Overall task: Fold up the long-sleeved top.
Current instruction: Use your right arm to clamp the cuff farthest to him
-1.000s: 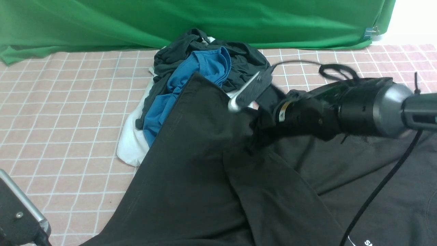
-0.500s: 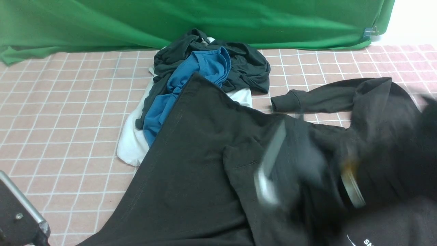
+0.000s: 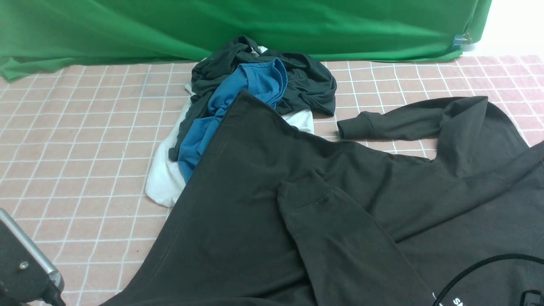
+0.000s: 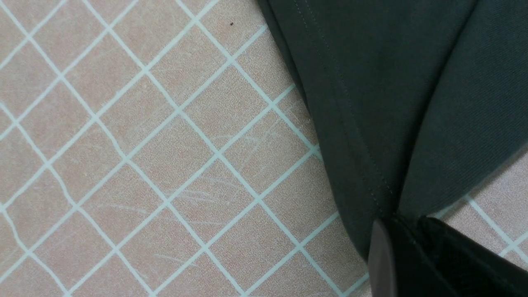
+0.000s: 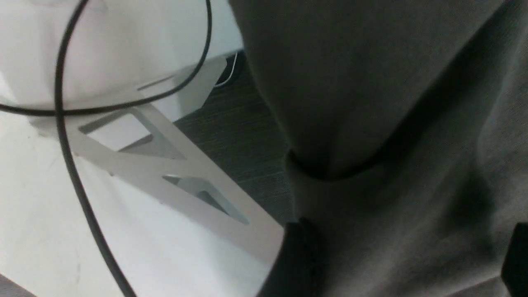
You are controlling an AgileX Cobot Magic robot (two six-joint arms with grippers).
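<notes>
Black garment: the long-sleeved top (image 3: 238, 221) lies spread on the pink checked tablecloth (image 3: 76, 140), on the robot's side of the clothes heap (image 3: 231, 102). Its far corner rests over the heap's near edge.
Near sleeve: folded back across the body, with its cuff (image 3: 304, 193) pointing toward the heap.
Far sleeve: stretched along the tablecloth to the right of the heap. Its ribbed cuff (image 3: 357, 125) is near the heap but apart from it.
Logo: white lettering (image 3: 457, 302) on the side of the top away from the heap, cut off at the frame edge and not readable.
Left grip: the left gripper (image 4: 406, 237) is clenched on the top's stitched hem. The cloth gathers to a point between the jaws and fans out from there. It is well apart from the heap.
Right grip: the right gripper (image 5: 404, 268) is released, with its fingers (image 5: 293, 264) standing wide apart. Dark fabric of the top lies between them, unpinched.
Heap contents: a blue T-shirt (image 3: 250, 91) in the middle, a dark garment (image 3: 306, 78) around its far side and a white cloth (image 3: 163, 182) beneath at the heap's left.
Cable: a black cable (image 3: 480, 265) loops over the top's chest, well apart from the heap.
Backdrop: a green backdrop (image 3: 255, 25) hangs just behind the heap.
Right wrist view, beside the fabric: a white metal frame (image 5: 173, 165).
</notes>
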